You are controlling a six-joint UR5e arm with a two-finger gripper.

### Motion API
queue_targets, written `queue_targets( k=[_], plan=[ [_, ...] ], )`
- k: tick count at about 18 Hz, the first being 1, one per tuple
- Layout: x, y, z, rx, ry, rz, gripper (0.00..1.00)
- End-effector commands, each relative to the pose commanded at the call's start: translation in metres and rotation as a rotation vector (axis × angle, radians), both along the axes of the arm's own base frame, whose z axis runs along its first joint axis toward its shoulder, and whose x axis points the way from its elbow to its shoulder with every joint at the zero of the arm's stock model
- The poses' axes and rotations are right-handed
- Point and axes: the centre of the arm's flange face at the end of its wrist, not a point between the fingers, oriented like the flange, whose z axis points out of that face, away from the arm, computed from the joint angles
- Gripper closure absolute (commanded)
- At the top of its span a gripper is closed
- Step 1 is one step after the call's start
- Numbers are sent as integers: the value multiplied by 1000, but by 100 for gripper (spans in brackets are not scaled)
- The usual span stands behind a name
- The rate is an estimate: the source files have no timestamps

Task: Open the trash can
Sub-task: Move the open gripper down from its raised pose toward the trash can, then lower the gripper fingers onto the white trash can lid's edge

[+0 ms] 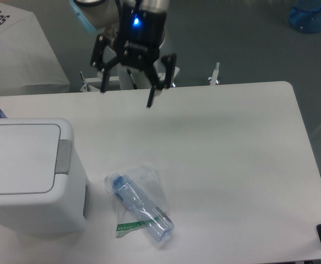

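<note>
On the left side of the white table point(221, 159) stands the trash can point(31, 176), a large boxy bin of smooth white plastic with rounded corners. Its flat rectangular lid point(17, 159) is down and lies level with the top of the bin. At the right edge of the lid sits a small grey push tab point(64, 157), narrow and upright in shape. What is inside the bin cannot be seen.

Just beside the bin, to its right and near the front edge of the table, lies a clear plastic bottle point(141, 206) on its side, with a blue cap point(117, 182) that points toward the bin. It looks crushed a little, and a thin crumpled transparent film point(149, 181) lies around it. A green and white label strip point(135, 225) hangs loose at its lower end; the print on it is too small to read.

Over the far edge of the table hangs the gripper point(125, 97), black, with a blue light point(136, 22) shining on its body. Its two fingers point(150, 99) are spread wide and hold nothing. It is well apart from the bin and touches nothing.

Behind the table, at the top left, is a white box point(17, 49) with dark letters, of which only "SUP" can be read. At the top right corner a blue translucent water jug point(313, 15) stands on the grey floor.
</note>
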Motion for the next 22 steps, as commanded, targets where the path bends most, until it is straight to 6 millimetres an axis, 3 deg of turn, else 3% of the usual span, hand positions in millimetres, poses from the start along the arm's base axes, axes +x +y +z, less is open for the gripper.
queue_targets(
  k=[8, 19, 22],
  plan=[
    [14, 47, -47, -94, 13, -5, 0],
    [11, 57, -65, -110, -22, 3, 0],
    [22, 64, -67, -112, -40, -2, 0]
  ],
)
